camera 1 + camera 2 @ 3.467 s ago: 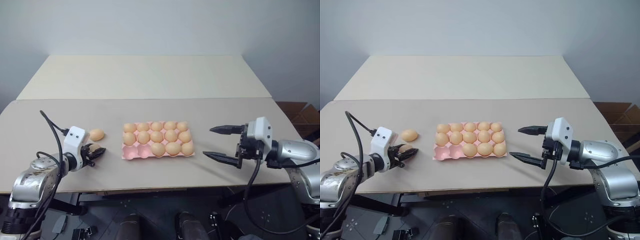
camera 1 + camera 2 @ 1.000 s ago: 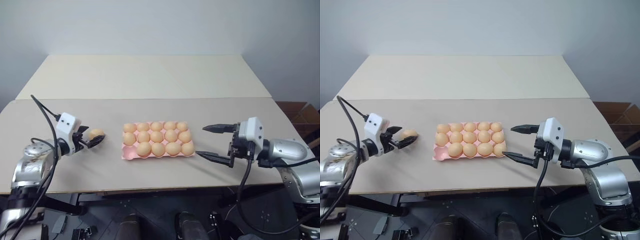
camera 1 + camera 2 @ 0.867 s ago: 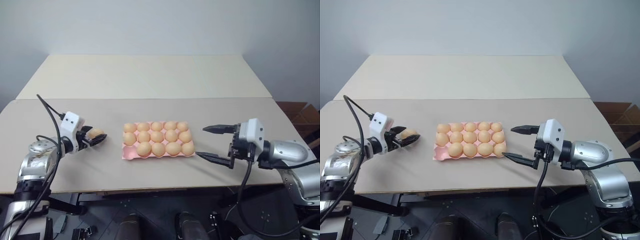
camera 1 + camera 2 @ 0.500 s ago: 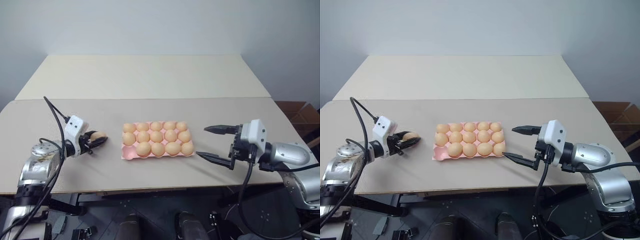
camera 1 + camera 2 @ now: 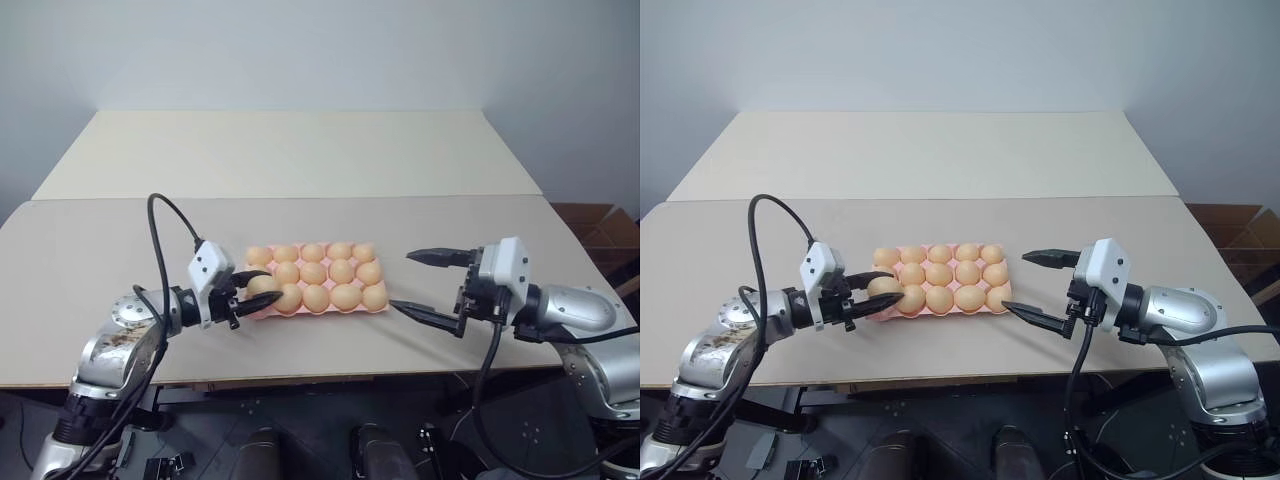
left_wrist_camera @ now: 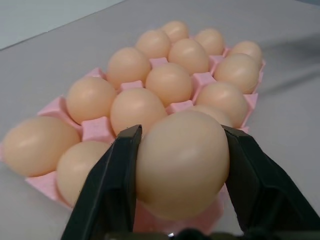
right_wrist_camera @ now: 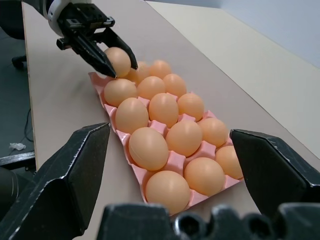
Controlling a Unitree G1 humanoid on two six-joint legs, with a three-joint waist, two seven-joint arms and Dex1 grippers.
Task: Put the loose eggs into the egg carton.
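- The egg (image 5: 262,285) in the left gripper (image 5: 250,294) sits just left of centre in the left eye view, clamped between the two black fingers (image 6: 107,190) at the near-left corner of the carton.
- From the left wrist, that egg fills the lower middle of the frame, with a finger pressed against each of its sides, above the carton's near edge.
- The egg carton (image 5: 257,310) is a pale pink tray lying flat at the middle of the frame on the near part of the worktop (image 5: 330,225).
- Fourteen eggs (image 5: 315,272) sit in its cups in three rows; whether the corner cup beneath the held egg has one I cannot tell.
- The right gripper (image 5: 420,282) hangs at the right of the frame, just beside the carton's right end, its fingers (image 5: 425,314) wide apart and holding nothing.
- In the right wrist view those two fingers frame the carton from either side, with the left gripper and its egg at the upper left.
- Farther back, a second pale worktop (image 5: 290,150) butts against the near one and runs to a plain grey wall (image 5: 300,50).
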